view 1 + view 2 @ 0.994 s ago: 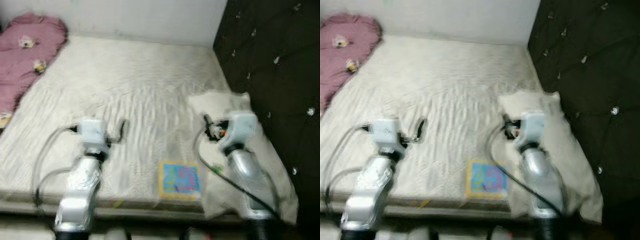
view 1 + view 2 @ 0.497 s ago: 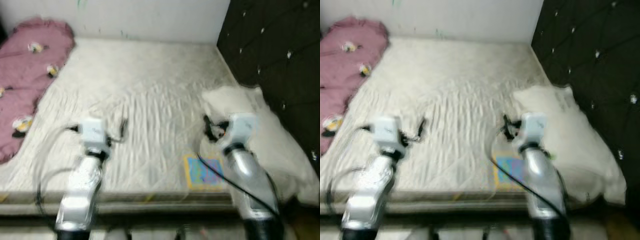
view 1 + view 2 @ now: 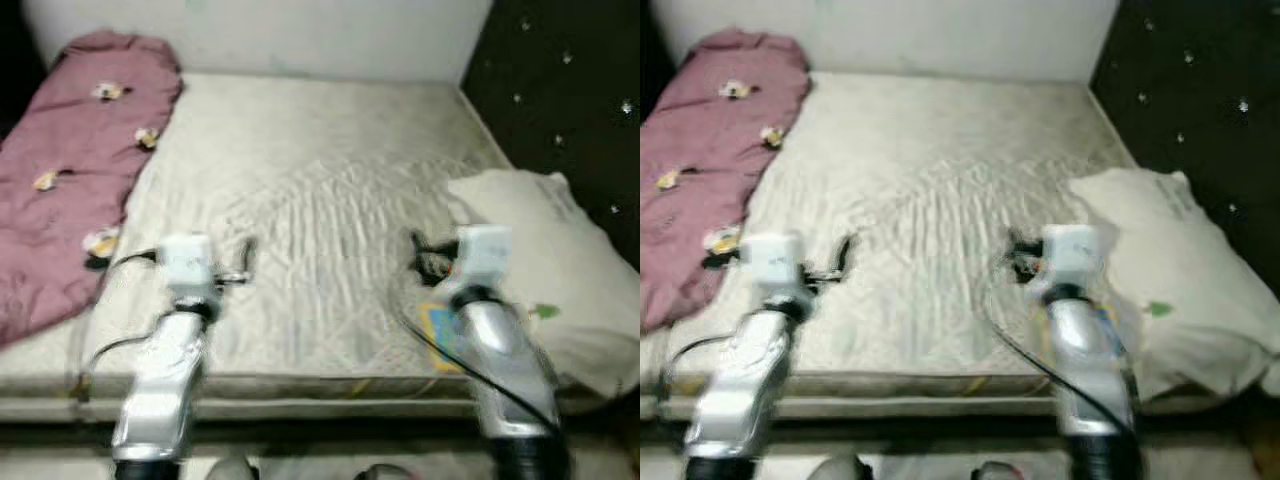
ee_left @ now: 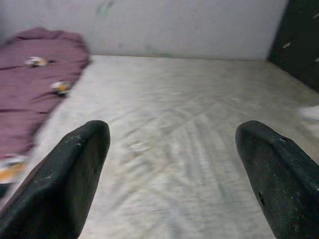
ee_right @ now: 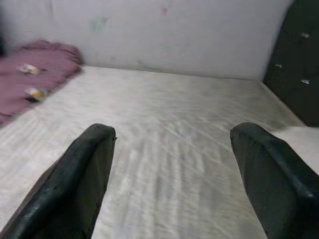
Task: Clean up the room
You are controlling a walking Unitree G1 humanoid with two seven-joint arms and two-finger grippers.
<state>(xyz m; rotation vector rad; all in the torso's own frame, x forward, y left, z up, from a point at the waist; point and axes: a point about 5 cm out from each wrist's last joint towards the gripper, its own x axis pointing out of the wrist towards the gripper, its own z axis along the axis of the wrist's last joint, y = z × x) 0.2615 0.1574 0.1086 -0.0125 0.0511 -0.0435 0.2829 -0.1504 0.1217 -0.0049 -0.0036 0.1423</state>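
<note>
As seen from the left eye view, a bed [image 3: 330,200] with a bare, wrinkled cream mattress takes up the middle of the scene, set against a pale wall [image 3: 300,35] at its far end. A pink blanket [image 3: 70,190] with small flower patches lies along the bed's left edge. A white pillow [image 3: 545,265] rests at the right edge, beside a dark tufted headboard [image 3: 570,90]. Both silver arms reach forward over the near part of the mattress; the left hand [image 3: 245,262] and the right hand [image 3: 418,252] hover above the sheet, well apart from each other. A colourful yellow-and-blue flat item [image 3: 440,335], partly hidden by the right arm, lies near the bed's front edge, just beside the pillow.

Right eye view: same scene, slightly blurred; the pillow carries a small green mark [image 3: 1158,309].

Left wrist view: the left hand's two black fingers [image 4: 65,184] stand wide apart with nothing between them, above the mattress, the pink blanket off to one side.

Right wrist view: the right hand's fingers [image 5: 75,184] are likewise spread wide and hold nothing; mattress, wall and a strip of headboard lie beyond.
</note>
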